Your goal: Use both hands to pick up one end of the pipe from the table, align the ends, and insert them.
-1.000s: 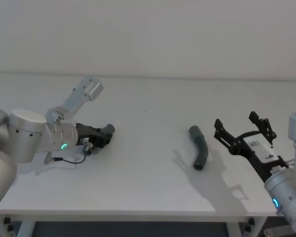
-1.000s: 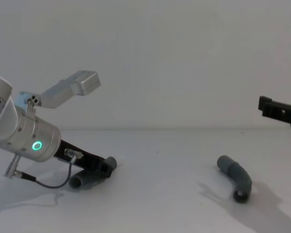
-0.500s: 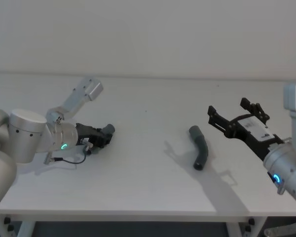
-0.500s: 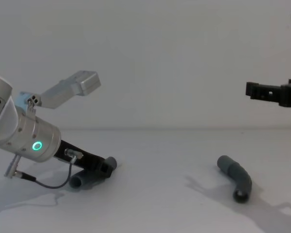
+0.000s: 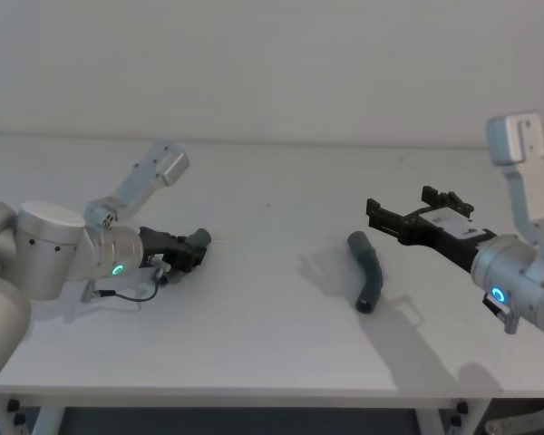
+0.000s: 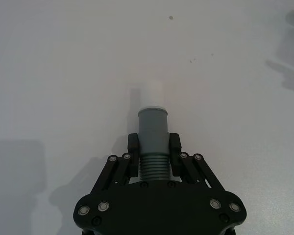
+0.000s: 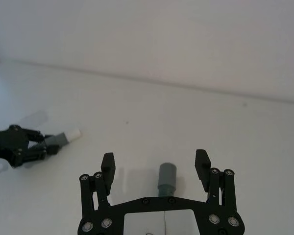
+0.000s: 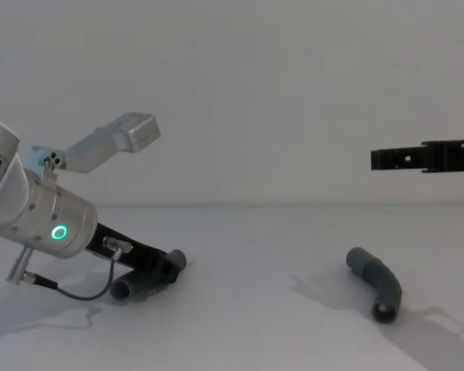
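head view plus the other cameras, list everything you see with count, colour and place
held pipe piece: one, dark grey with a whitish tip, in the left tool at the table's left side
free pipe piece: one, dark grey, bent, lying on the table right of centre
table: one, white, under everything
wall: one, white, behind the table
cable: one, thin grey, by the left arm
left tool: one, black, shut on the held pipe piece
right tool: one, black, open, raised by the free pipe piece
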